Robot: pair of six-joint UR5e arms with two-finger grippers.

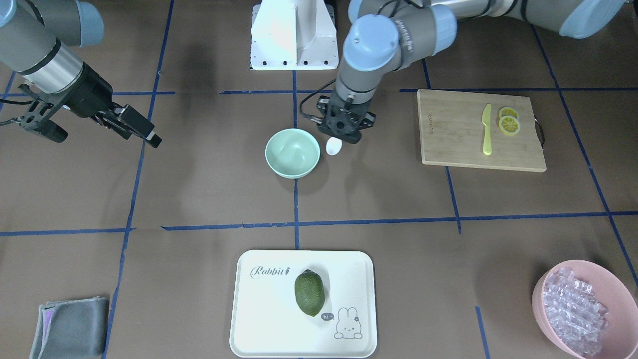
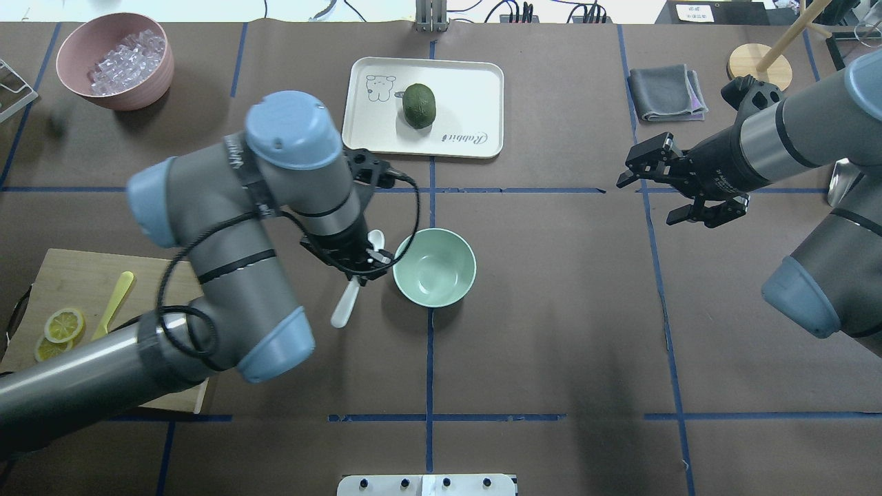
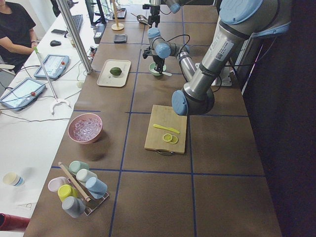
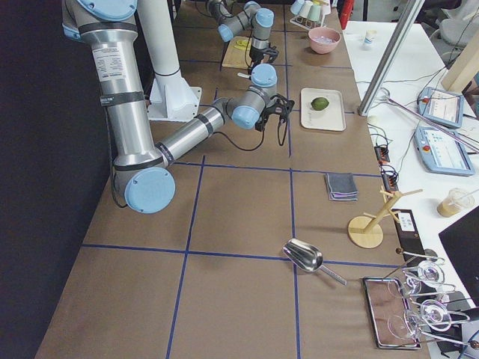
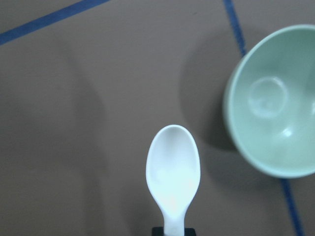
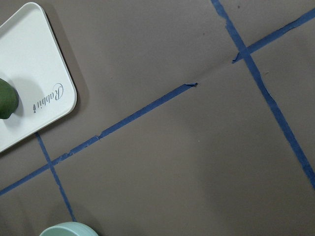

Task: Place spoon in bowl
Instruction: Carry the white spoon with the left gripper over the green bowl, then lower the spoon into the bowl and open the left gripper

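Spoon (image 2: 342,311): pinched partway along its handle by the left gripper (image 2: 360,262), jaws pressed together on it. Scoop pointing away from the robot, hollow side up toward the wrist camera. Placed just beside the bowl (image 2: 435,269), on its left, outside the rim and not touching it. Lifted clear of the table (image 2: 551,310); only a soft blurred shadow beneath.

Middle of the handle covered by the gripper in the overhead view, with scoop and free end showing on either side. From the front, only the scoop visible, the handle hidden behind the gripper body. In the left wrist view, handle cut off at the bottom edge and bowl cut off at the right. Fingertips themselves just visible there, on both sides of the handle. Too small to read in both side views.

Bowl upright, nothing in it.

Right gripper (image 2: 644,200): well apart from the bowl, above bare table, fingers spread, holding nothing.

Farther out: tray (image 2: 468,103) with a green fruit (image 2: 418,105). Cutting board (image 1: 458,134) with a yellow knife (image 1: 487,130) and lemon slices (image 1: 509,122). Pink bowl (image 1: 615,286) of clear cubes (image 1: 573,304), cropped at the front view's corner. Folded grey cloth (image 1: 72,329).
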